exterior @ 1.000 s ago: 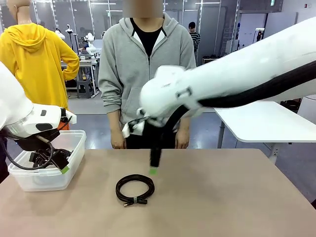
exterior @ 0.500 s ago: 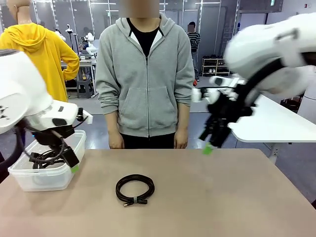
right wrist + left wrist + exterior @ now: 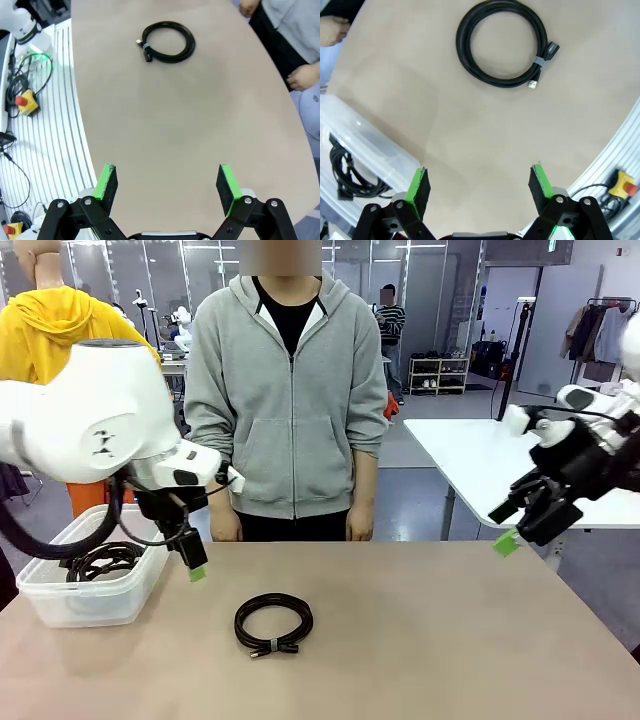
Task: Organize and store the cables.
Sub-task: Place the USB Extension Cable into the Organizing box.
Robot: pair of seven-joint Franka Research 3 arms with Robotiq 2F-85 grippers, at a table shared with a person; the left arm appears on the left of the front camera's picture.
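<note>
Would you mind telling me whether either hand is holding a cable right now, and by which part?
Nothing is held: the left hand and right hand are both open, and the coiled cable lies untouched on the table.

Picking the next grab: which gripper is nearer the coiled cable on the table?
Left. The left gripper hangs open just up-left of the coiled cable, by the bin. The right gripper is open, raised off the table's right edge.

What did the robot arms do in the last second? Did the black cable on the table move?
The right gripper pulled away from above the coiled cable to the table's right edge, open and empty. The left gripper moved away from over the plastic bin and swung toward the middle, open, leaving a cable in the bin. The coiled cable and the person stayed put.
</note>
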